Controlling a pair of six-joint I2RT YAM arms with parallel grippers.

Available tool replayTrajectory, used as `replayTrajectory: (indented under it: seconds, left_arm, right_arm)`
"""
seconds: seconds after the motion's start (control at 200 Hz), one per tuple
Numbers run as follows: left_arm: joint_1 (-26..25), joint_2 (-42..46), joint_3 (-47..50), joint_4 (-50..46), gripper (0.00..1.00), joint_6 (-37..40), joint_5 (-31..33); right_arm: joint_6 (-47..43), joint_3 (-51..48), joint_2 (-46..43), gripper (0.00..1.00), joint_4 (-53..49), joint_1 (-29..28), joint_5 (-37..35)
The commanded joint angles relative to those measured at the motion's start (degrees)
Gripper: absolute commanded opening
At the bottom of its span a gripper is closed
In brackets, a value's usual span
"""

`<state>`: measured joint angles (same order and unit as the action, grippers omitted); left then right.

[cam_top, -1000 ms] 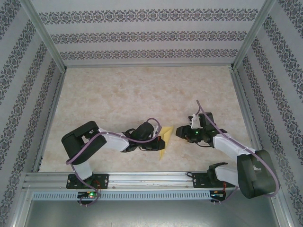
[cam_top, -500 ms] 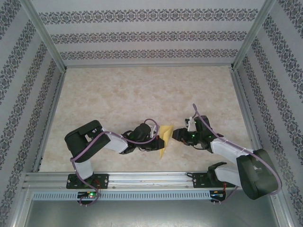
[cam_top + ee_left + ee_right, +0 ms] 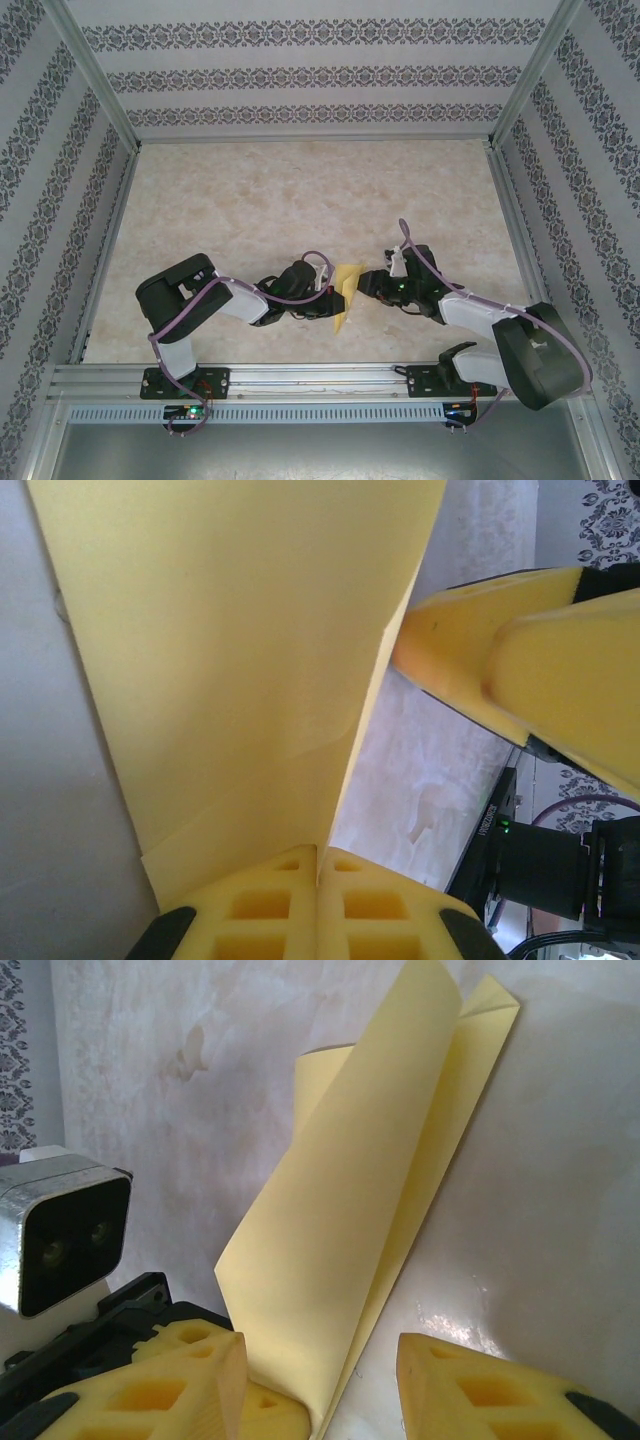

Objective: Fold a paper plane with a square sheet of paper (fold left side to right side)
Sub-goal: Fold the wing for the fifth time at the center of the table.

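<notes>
The pale-yellow sheet of paper (image 3: pixel 348 276), folded narrow, lies near the table's front middle with one flap (image 3: pixel 350 1190) lifted off the layer beneath. My left gripper (image 3: pixel 328 300) is shut on the lifted flap's edge (image 3: pixel 330 820), and its pads (image 3: pixel 270 905) meet with the paper between them. My right gripper (image 3: pixel 367 284) is open just right of the paper. In the right wrist view its fingers (image 3: pixel 490 1390) straddle the paper's near corner without touching it. The right fingers (image 3: pixel 500 650) also show in the left wrist view, past the flap's edge.
The marble-patterned tabletop (image 3: pixel 300 200) lies beyond the paper, with patterned walls on three sides. An aluminium rail (image 3: pixel 320 378) runs along the near edge by the arm bases. The left arm's silver wrist camera (image 3: pixel 60 1235) sits close beside my right fingers.
My right gripper has moved slightly left, from just right of the paper to a little closer to it. The left gripper has kept its hold on the flap, shifting only slightly.
</notes>
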<state>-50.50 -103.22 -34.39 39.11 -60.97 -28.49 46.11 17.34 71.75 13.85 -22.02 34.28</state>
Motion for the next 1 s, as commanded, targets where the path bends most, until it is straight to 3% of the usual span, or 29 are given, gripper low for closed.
replayTrajectory:
  seconds: [0.0,0.994]
  left_arm:
    - [0.8,2.6,0.3,1.8,0.00,-0.5,0.0]
    - [0.9,0.4,0.6,4.0,0.06,-2.2,-0.1]
  right_arm:
    - [0.9,0.0,1.2,0.43,3.5,-1.0,-1.4]
    - [1.9,1.7,7.7,0.42,7.5,-4.0,-4.6]
